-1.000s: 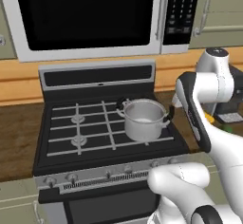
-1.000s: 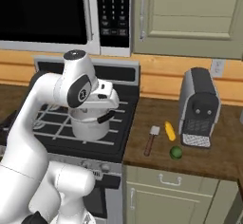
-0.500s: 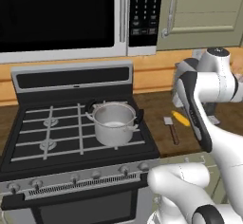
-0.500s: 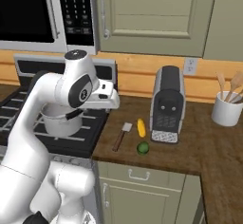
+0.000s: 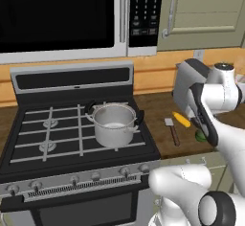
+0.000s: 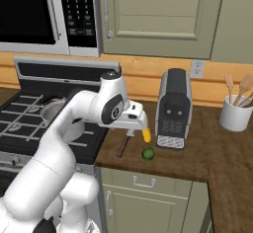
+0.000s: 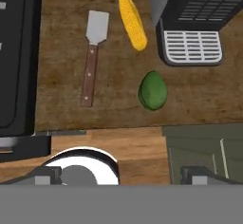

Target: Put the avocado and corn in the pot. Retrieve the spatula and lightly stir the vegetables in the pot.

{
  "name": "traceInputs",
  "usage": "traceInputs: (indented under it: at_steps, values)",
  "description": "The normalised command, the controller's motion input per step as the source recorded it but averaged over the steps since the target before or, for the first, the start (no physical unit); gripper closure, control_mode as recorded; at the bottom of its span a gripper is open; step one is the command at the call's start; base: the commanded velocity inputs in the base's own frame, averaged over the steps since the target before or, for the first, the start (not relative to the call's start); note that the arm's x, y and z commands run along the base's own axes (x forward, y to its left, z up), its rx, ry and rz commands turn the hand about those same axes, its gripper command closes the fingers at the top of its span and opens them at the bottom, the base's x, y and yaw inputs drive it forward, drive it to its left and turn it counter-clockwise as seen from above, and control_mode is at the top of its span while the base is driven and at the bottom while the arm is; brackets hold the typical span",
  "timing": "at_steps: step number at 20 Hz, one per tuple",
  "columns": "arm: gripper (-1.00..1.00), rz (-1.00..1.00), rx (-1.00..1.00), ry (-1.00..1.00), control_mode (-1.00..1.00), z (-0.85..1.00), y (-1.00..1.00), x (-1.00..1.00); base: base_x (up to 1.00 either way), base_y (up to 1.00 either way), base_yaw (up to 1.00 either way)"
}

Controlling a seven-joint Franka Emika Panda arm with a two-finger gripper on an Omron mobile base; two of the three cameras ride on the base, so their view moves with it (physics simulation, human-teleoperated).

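Between the earlier pictures and now the base drives to its right, so both base views slide along the counter: the stove and pot (image 5: pixel 115 123) drift toward the left of frame, and the coffee machine (image 6: pixel 173 109) and the white utensil cup (image 6: pixel 236 115) come further in. That is camera travel; nothing on the counter looks displaced.

By the look of it no step of the task is done. In the left base view the pot sits on the stove and looks empty inside. The avocado (image 7: pixel 152 90), the corn (image 7: pixel 132 21) and the spatula (image 7: pixel 92 56) all lie on the wooden counter (image 7: pixel 61 109) between the stove's edge and the coffee machine. Both vegetables are yet to be lifted into the pot, then the spatula fetched and the stirring done.

The gripper (image 6: pixel 137 122) hangs above these three items with nothing in it, and its jaws stand wide.

From the hand view the layout reads plainly: spatula lies beside the corn, apart from it, and the avocado sits near the corn's tip, just clear of the machine's drip tray. From the left base view the forearm covers most of the avocado. Of the two base views, the right one takes in the cup of pale wooden utensils.
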Motion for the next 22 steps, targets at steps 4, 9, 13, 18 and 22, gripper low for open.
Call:
traceInputs:
  at_steps: [4, 9, 13, 18, 22]
  values:
    - [-1.0, -0.09, 0.05, 0.11, -1.0, -0.96, -0.78, 0.61, 0.0, 0.0, 0.0]
    - [-1.0, 0.0, 0.01, 0.04, -1.0, -0.75, -0.32, 0.74, 0.0, 0.0, 0.0]
    - [-1.0, 0.0, 0.0, 0.04, -1.0, -0.74, -0.31, 0.64, 0.0, 0.0, 0.0]
    - [-1.0, 0.0, 0.0, 0.0, -1.0, -0.62, -0.39, 0.21, 0.0, 0.0, 0.0]
    - [-1.0, 0.0, 0.0, 0.0, -1.0, -0.38, -0.03, 0.0, 0.0, 0.0, 0.0]
